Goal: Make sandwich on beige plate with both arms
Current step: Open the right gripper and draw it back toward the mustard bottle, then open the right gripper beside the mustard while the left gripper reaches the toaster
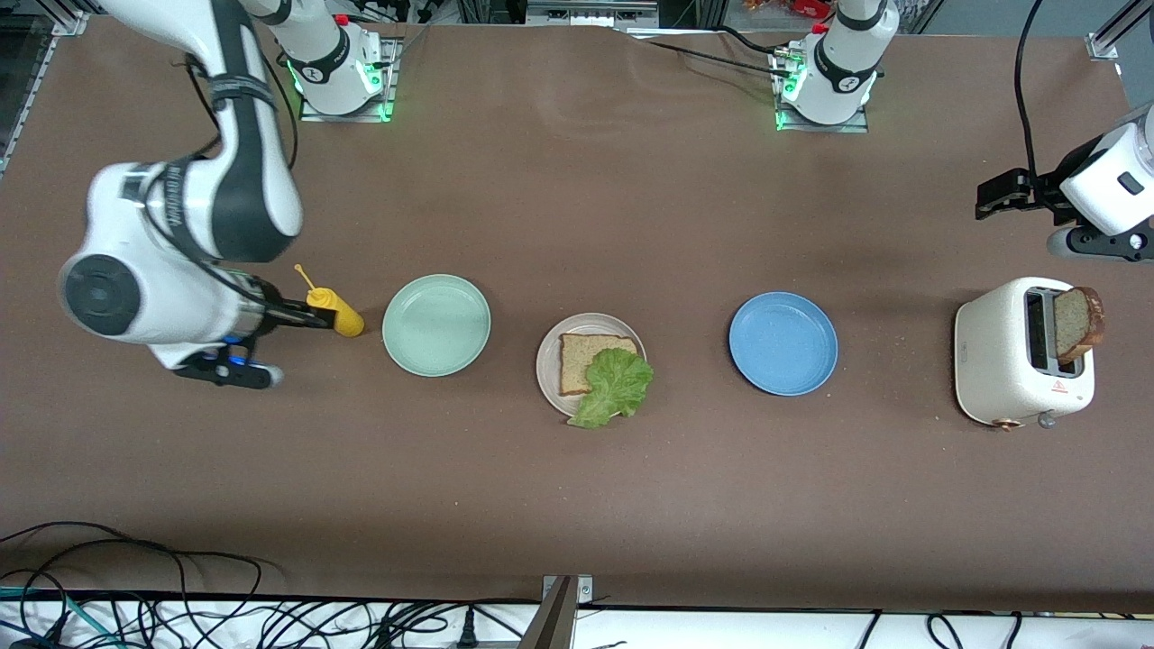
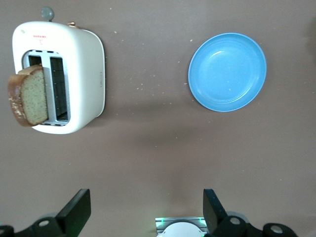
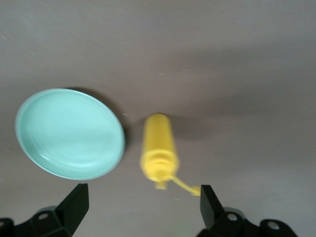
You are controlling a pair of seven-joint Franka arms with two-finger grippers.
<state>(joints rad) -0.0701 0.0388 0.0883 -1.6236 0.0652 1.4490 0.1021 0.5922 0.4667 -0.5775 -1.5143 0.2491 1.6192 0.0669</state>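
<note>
The beige plate (image 1: 548,365) lies mid-table and carries one slice of brown bread (image 1: 581,359), with a green lettuce leaf (image 1: 615,386) overlapping the corner nearest the camera. A second bread slice (image 1: 1077,323) (image 2: 29,96) sticks up out of the white toaster (image 1: 1019,361) (image 2: 79,74) at the left arm's end. My left gripper (image 1: 987,200) (image 2: 146,212) hangs open and empty over bare table, above and to the base side of the toaster. My right gripper (image 1: 302,315) (image 3: 143,207) is open and empty high above the table, over the area around the yellow bottle.
A yellow squeeze bottle (image 1: 338,313) (image 3: 159,148) lies on its side next to the mint-green plate (image 1: 436,324) (image 3: 69,133). An empty blue plate (image 1: 783,342) (image 2: 227,71) sits between the beige plate and the toaster. Cables run along the table's near edge.
</note>
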